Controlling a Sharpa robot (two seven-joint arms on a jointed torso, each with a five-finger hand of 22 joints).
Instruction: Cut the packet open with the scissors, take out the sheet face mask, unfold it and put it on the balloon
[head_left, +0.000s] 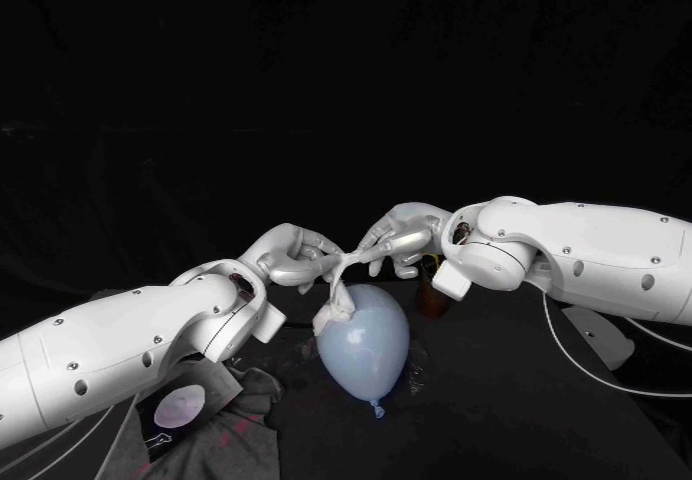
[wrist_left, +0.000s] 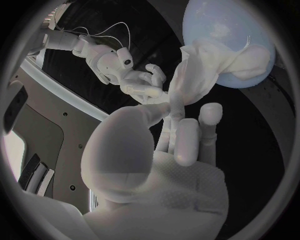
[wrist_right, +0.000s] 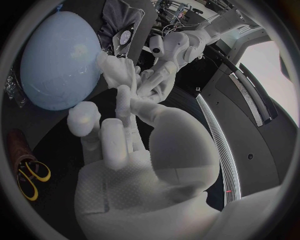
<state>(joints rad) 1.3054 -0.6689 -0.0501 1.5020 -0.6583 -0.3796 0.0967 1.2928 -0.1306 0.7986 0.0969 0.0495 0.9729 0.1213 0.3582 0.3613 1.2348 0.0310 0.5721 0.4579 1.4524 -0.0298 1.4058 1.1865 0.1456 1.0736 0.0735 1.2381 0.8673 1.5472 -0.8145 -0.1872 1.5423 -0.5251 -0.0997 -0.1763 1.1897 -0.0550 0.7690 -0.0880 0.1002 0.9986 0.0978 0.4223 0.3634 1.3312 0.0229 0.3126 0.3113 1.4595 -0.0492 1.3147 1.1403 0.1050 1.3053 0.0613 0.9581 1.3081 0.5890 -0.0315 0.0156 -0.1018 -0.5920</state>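
Sheet face mask (head_left: 336, 298), bunched into a twisted strip, held taut between the left hand (head_left: 296, 255) and the right hand (head_left: 397, 240). Each hand pinches one end between thumb and fingers; the pinch points are largely hidden by the fingers themselves. The mask's loose fold hangs against the broad end of the pale blue balloon (head_left: 368, 345), which lies on the black table (head_left: 505, 420). The mask's cut-outs cannot be made out. Beside the balloon, a brown holder (wrist_right: 16, 144) carries the scissors (wrist_right: 30, 174); only their yellow handles show.
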